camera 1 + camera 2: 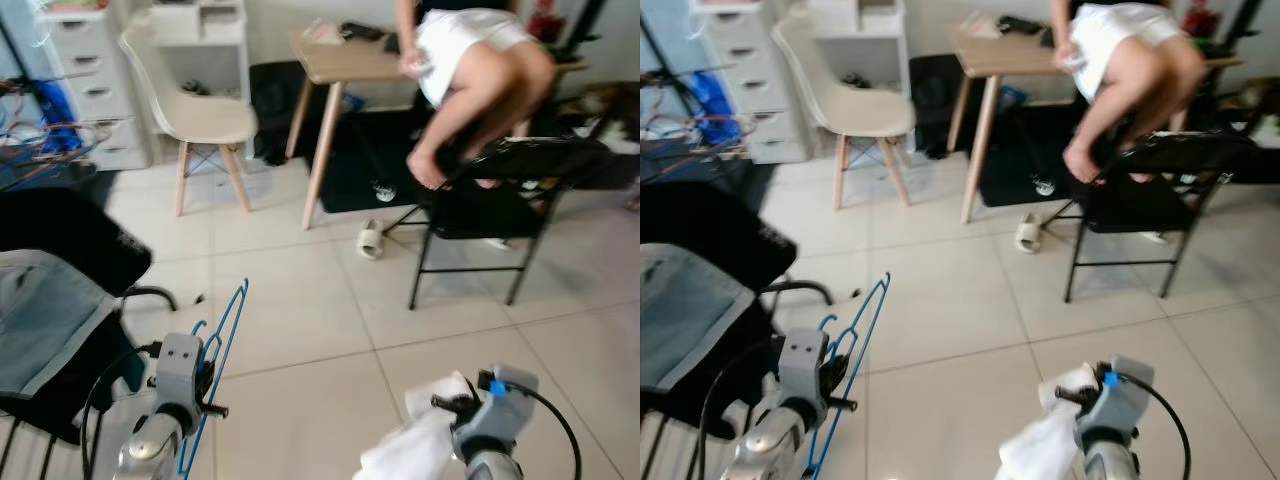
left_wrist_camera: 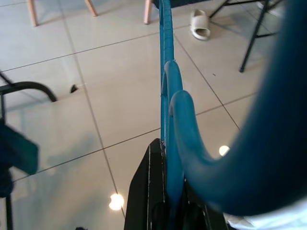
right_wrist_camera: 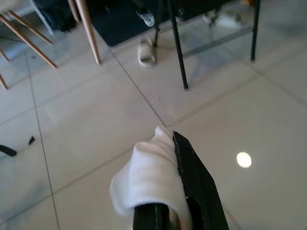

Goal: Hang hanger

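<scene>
While both arms reach out over the pale tiled floor point(image 1: 300, 330), each gripper is clenched on something.

The left gripper point(image 2: 165, 191) pinches a thin blue wire hanger point(image 1: 222, 340) between its black fingers point(image 2: 146, 191), the hanger rising forward and up at near left (its hook curves close past the wrist camera). The right gripper point(image 3: 177, 191), at near right, grips a bunched white cloth point(image 3: 148, 177) that bulges out beside its fingers. At far left of the hanger a dark rack carries a grey-blue garment point(image 1: 45, 320). Farther off stand a cream moulded chair point(image 1: 195, 115), a wooden table point(image 1: 345, 65) and a black folding chair point(image 1: 500, 200) where a person point(image 1: 475, 70) perches, with a pale slipper point(image 1: 371, 240) on the tiles nearby.
</scene>
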### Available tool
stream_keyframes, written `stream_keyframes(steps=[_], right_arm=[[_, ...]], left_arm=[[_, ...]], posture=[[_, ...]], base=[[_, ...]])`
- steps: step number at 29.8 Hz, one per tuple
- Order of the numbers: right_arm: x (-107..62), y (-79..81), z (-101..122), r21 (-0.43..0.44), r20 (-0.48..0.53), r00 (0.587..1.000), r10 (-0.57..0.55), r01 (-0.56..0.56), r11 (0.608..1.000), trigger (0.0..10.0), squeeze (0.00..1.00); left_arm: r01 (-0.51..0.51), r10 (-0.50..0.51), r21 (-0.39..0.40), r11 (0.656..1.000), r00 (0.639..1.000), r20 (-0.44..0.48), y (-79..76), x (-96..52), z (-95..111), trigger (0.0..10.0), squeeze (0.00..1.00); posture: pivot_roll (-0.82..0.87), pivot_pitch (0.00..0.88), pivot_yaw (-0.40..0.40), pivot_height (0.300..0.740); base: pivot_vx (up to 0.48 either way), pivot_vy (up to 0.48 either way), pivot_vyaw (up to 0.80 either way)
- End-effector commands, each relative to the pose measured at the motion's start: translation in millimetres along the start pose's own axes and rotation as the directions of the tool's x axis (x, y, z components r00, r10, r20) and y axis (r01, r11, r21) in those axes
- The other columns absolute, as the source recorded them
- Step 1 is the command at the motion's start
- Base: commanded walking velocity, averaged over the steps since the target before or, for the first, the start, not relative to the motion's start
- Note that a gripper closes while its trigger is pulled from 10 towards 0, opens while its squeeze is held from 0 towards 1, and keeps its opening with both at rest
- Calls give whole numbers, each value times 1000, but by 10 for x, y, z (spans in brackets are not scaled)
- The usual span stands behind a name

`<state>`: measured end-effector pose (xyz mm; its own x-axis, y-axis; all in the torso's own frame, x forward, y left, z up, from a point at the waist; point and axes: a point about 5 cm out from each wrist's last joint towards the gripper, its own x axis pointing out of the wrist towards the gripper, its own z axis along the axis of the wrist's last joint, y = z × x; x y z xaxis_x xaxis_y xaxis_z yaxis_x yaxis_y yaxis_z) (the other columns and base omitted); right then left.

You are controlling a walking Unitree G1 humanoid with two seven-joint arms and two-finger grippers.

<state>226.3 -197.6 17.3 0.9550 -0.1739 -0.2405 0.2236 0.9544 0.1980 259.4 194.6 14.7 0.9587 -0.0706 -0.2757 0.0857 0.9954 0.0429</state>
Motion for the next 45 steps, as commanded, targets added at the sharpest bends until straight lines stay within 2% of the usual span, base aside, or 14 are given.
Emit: stream_keyframes(steps=[1, 6, 7, 13, 23, 38, 45], right_arm=[[-12, 6, -82, -11, -28, 1000, -7, 6, 1000, 10000, 0], [-53, -30, -69, -11, -30, 1000, -7, 7, 1000, 10000, 0], [-63, -43, -64, -12, -30, 1000, -6, 6, 1000, 10000, 0], [-49, -49, -67, -12, -26, 1000, -1, 0, 1000, 10000, 0], [-36, -58, -89, -14, -25, 1000, 7, -7, 1000, 10000, 0], [-23, -68, -97, -12, -24, 1000, 14, -14, 1000, 10000, 0], [-26, -72, -95, -11, -20, 1000, 16, -16, 1000, 10000, 0]], left_arm=[[1, -1, 9, 1000, 1000, -21, -6, -20, -63, 10000, 0], [67, -67, -17, 998, 997, -31, -56, -6, -62, 10000, 0], [102, -104, -40, 994, 994, -37, -81, -3, -66, 10000, 0], [147, -151, -116, 982, 988, -22, -115, -1, -67, 10000, 0], [219, -223, -121, 968, 975, -20, -140, -4, -70, 10000, 0], [233, -235, -126, 964, 972, -5, -99, -18, -44, 10000, 0], [184, -183, -139, 973, 983, 18, -60, -3, -45, 10000, 0]], posture=[[-22, 105, -7, 740], [-21, 108, -4, 740], [-16, 110, -4, 740], [-16, 109, -5, 740], [-16, 95, -2, 740], [-18, 96, 3, 740], [-23, 103, 4, 740]], base=[[0, 0, -800], [0, 0, -800], [0, 0, -800], [0, 0, -800], [0, 0, -800], [0, 0, -800], [205, 0, -800]])
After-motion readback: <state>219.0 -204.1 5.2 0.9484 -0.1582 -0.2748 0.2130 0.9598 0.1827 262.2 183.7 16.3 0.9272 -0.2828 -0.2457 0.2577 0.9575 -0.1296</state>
